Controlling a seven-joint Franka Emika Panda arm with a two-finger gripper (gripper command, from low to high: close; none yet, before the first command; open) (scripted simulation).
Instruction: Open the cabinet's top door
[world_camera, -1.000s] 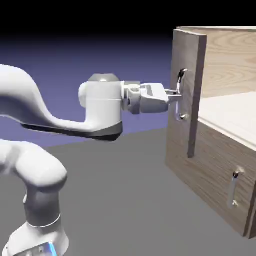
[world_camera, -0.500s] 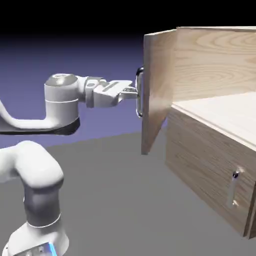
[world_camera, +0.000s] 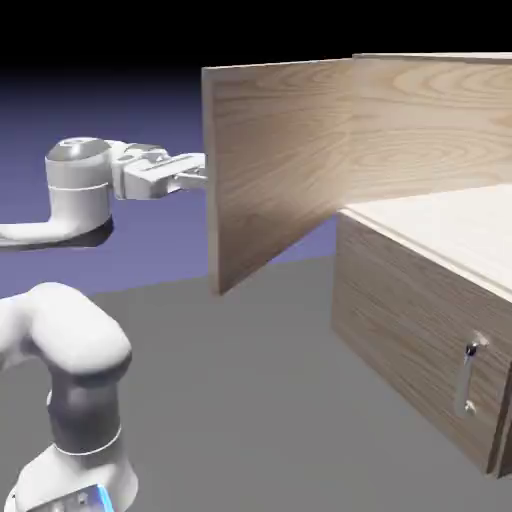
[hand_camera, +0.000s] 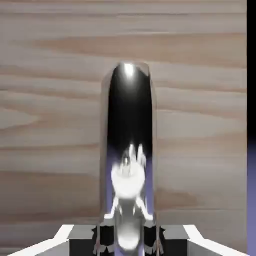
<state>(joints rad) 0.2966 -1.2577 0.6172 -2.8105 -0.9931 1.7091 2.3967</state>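
the pincer (hand_camera: 129, 240) grips the door's silver handle (hand_camera: 129, 110); the cabinet (world_camera: 420, 310) gapes open above.

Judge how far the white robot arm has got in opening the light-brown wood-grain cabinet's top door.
Done: the wood-grain top door stands wide open, baring the pale wooden interior.
In hand: the shiny silver bar handle, between the tips of the grey-tipped pincer.
Left: probably only letting go and backing off.

Sim lab; robot arm (world_camera: 80, 185); plain blue-violet backdrop (world_camera: 120, 120)
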